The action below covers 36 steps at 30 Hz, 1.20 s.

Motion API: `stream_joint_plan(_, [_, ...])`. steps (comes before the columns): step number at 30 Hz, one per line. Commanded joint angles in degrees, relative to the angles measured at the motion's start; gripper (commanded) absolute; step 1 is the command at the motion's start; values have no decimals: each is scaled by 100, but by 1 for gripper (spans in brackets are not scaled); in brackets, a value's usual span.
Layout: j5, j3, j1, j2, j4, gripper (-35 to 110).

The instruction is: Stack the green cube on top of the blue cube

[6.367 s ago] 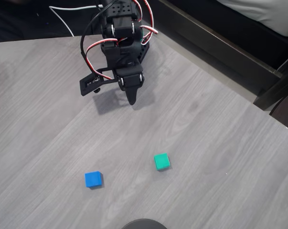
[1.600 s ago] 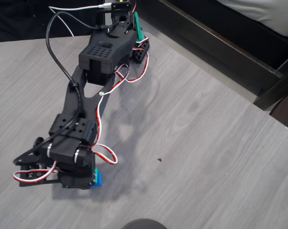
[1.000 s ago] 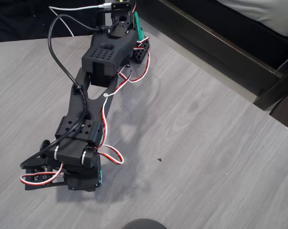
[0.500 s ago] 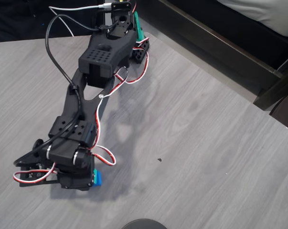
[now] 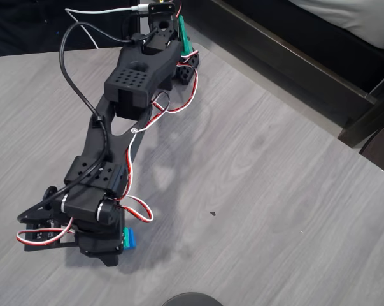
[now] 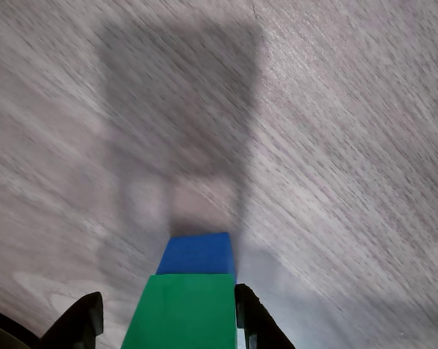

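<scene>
In the wrist view the green cube (image 6: 182,311) sits between the gripper (image 6: 168,320) fingers, the right finger (image 6: 251,316) touching it and the left finger (image 6: 80,323) apart. The blue cube (image 6: 197,254) shows just beyond it, apparently underneath. Bare grey table (image 6: 335,145) lies ahead; a dark bench (image 5: 293,57) borders its far edge.

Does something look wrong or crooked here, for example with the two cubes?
Nothing stands out. In the wrist view the green cube sits between the gripper fingers, in line with the blue cube past it. The table shows no damage.
</scene>
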Motion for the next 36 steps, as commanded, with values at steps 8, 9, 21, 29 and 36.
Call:
stream_joint_plan(8, [9,-220,-26,527,114,28])
stream_joint_plan(9, [9,-211,-26,554,123,28])
stream_joint_plan(21, [9,18,114,1151,149,28])
stream_joint_plan(29, [-9,475,114,1512,149,27])
stream_joint_plan(36, [-35,1784,35,2602,141,25])
